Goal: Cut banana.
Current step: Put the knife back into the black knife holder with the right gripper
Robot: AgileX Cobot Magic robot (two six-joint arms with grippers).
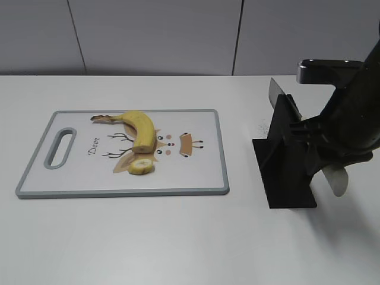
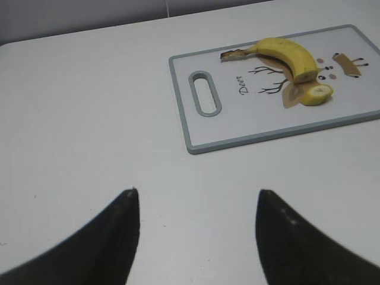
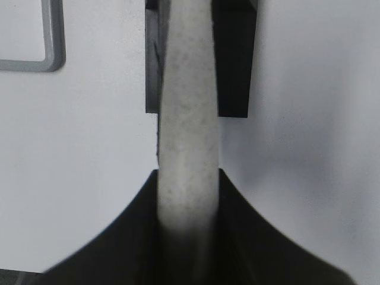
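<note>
Nearest you, your right gripper (image 3: 189, 237) is clenched around the pale knife handle (image 3: 187, 119), with the blade seated in the black knife stand (image 1: 285, 160), while your left gripper (image 2: 196, 231) hangs released over bare table (image 2: 89, 119), holding nothing. Farther off, the banana (image 1: 139, 129) lies on the cutting board (image 1: 202, 178) with a cut slice (image 1: 141, 165) just beside its severed end. Expect it to be soft, light and easily bruised, so steady it gently at the firm stem end.
</note>
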